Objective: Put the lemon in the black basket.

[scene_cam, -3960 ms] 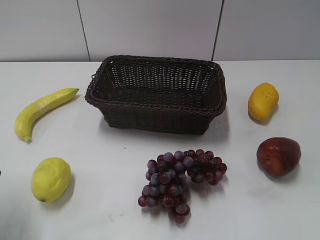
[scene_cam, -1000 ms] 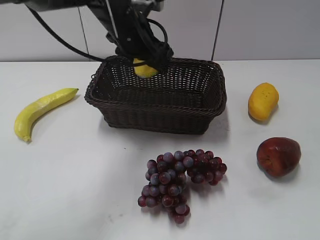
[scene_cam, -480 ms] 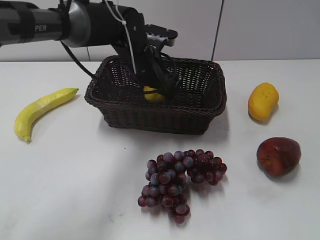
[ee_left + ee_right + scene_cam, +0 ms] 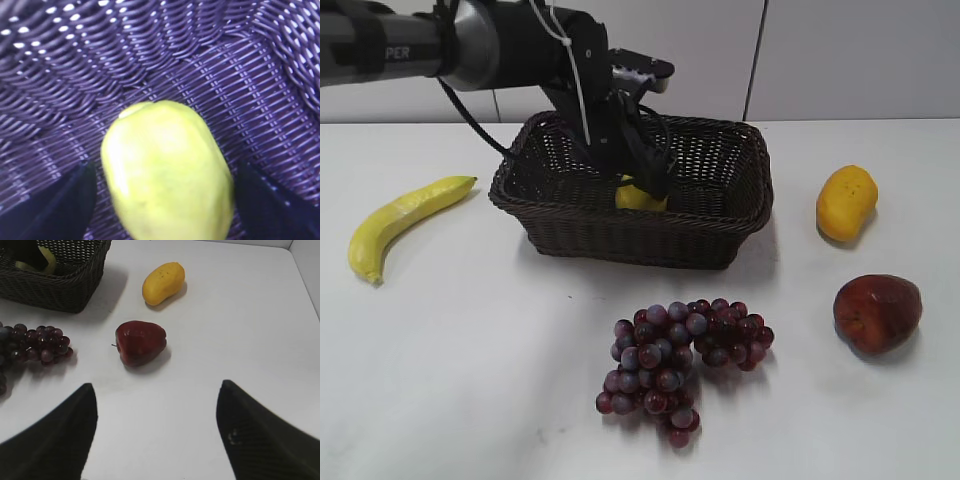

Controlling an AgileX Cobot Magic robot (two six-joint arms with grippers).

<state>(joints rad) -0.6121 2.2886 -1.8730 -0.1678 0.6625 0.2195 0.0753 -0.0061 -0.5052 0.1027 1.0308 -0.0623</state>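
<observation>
Pale yellow-green lemon (image 4: 167, 170) lies on woven floor of black basket (image 4: 720, 215). My left gripper (image 4: 165, 200) fingers apart either side, clear of skin. Lift straight up, avoid nudging fruit or rim. Right gripper (image 4: 155, 435) spread wide, empty, over table.

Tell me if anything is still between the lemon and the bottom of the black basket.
Nothing visible is. The lemon already lies on the woven floor of the black basket, between the left gripper and its spread fingers, with no other item inside.
</observation>
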